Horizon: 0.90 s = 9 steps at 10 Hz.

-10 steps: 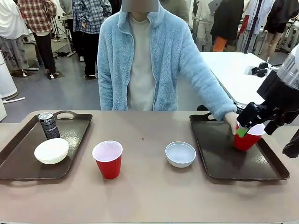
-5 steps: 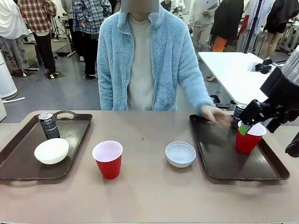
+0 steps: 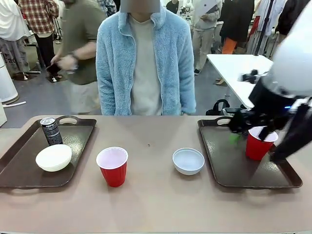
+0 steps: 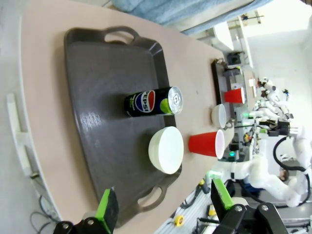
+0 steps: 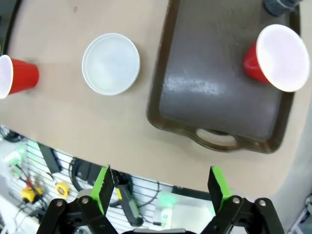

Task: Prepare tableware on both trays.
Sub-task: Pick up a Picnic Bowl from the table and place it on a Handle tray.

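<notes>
Both jaws stand wide and empty. The right jaws hang over the right tray (image 3: 229, 165), near its red cup (image 3: 258, 145). The left jaws look down on the left tray (image 4: 105, 97), which holds a can (image 4: 151, 102) and a bowl (image 4: 166, 149). A second cup (image 3: 112, 166) and a second bowl (image 3: 188, 161) stand between the trays on the surface (image 3: 156, 204).

The right pincer (image 5: 160, 183) is black, and each of its two fingers ends in a bright green pad (image 5: 103, 181). Behind the fingers sit dark knuckle joints (image 5: 73, 209) with round silver screws (image 5: 232, 200). The left pincer (image 4: 163, 202) is built alike, black with green pads (image 4: 107, 210). Above the right pincer in the front view, a black wrist section (image 3: 270, 100) joins a smooth, rounded white arm casing (image 3: 295, 58). The person wears a fluffy pale blue fleece jacket (image 3: 170, 63), open over a cream top (image 3: 145, 73).
</notes>
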Each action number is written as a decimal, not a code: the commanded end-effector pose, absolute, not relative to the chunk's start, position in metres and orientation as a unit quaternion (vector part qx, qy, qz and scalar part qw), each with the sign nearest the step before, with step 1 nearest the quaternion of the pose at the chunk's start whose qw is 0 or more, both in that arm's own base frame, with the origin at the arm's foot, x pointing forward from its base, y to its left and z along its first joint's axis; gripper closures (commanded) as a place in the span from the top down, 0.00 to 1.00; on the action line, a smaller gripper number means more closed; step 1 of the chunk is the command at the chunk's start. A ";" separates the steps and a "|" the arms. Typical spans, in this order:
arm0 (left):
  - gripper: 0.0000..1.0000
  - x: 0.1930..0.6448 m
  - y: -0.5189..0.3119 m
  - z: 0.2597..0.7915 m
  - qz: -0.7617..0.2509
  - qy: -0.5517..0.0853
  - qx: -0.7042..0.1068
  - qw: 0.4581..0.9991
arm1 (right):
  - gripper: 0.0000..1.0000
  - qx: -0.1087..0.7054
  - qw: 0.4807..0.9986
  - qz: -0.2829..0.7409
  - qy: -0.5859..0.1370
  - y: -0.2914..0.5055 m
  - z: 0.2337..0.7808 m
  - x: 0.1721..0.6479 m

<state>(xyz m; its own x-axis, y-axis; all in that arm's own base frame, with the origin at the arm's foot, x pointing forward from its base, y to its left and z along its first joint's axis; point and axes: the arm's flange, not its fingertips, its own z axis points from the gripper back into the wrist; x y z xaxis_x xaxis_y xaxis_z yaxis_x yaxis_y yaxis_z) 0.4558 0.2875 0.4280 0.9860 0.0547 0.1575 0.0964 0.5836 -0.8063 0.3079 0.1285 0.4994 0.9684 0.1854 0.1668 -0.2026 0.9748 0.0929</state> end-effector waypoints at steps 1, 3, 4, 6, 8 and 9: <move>1.00 0.453 0.286 0.431 -0.004 -0.081 -0.449 0.890 | 1.00 0.047 0.994 0.069 -0.067 0.180 0.486 0.343; 1.00 0.453 0.286 0.431 -0.004 -0.081 -0.449 0.890 | 1.00 0.023 0.996 0.057 -0.058 0.221 0.454 0.359; 1.00 0.453 0.286 0.431 -0.004 -0.081 -0.449 0.890 | 1.00 0.017 0.997 0.056 -0.051 0.231 0.439 0.364; 1.00 0.453 0.286 0.431 -0.004 -0.081 -0.449 0.890 | 1.00 0.003 0.998 0.045 -0.042 0.236 0.413 0.368; 1.00 0.453 0.286 0.431 -0.004 -0.081 -0.449 0.890 | 1.00 0.001 0.998 0.043 -0.036 0.234 0.395 0.368; 1.00 0.453 0.286 0.431 -0.004 -0.081 -0.449 0.890 | 1.00 0.002 0.998 0.046 -0.046 0.230 0.387 0.371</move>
<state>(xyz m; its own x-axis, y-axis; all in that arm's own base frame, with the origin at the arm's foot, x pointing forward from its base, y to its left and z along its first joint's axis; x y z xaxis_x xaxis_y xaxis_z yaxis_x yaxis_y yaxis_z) 0.4557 0.2875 0.4282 0.9859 0.0549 0.1578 0.0966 0.5836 -0.8062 0.3682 0.2313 0.3948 0.9922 0.1111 0.0565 -0.1118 0.9937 0.0097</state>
